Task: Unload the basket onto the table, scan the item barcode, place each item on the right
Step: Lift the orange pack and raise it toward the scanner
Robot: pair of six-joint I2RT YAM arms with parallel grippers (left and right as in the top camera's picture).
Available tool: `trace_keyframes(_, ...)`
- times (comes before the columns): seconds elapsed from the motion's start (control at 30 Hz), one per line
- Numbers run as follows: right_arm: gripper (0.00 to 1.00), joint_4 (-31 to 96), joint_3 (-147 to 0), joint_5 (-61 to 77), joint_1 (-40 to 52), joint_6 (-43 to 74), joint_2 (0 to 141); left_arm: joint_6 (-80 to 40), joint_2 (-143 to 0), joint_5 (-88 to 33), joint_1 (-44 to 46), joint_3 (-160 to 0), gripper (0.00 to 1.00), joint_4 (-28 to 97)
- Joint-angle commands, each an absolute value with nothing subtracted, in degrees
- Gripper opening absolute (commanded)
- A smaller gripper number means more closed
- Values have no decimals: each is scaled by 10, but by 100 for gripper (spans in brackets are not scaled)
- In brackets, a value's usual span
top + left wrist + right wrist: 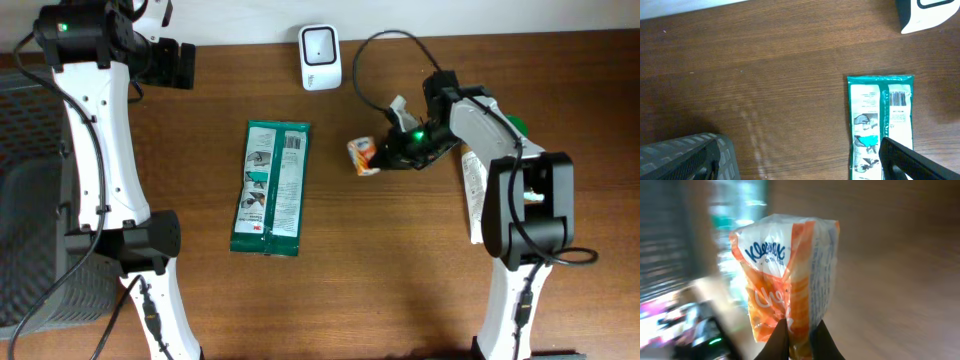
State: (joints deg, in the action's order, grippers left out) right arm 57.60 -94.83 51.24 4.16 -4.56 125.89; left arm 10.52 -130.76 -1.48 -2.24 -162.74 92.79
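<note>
While the left gripper (178, 66) hangs wide open by the table's (400, 290) far edge, the right gripper (801, 342) is pinched on the one orange Kleenex pack (790, 275), right of the single green 3M packet (270, 188) with bare wood between them. The pack's long axis runs straight out from the fingertips (780, 340), logo end outermost; one white scanner (320, 57) stands at the far edge

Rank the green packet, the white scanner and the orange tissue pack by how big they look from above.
1. green packet, clearly the largest
2. white scanner
3. orange tissue pack, the smallest, even if it sits slightly nearer the camera
</note>
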Motion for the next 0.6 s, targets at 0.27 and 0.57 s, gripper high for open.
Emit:
trace_keyframes(0.27,4,637,-964,889,37,-53,1204,110,-1305,-19,-27,-1629,99,927)
trace_keyframes(0.57,4,659,-965,889,37,-40,1053,110,-1305,-19,-27,-1629,99,927)
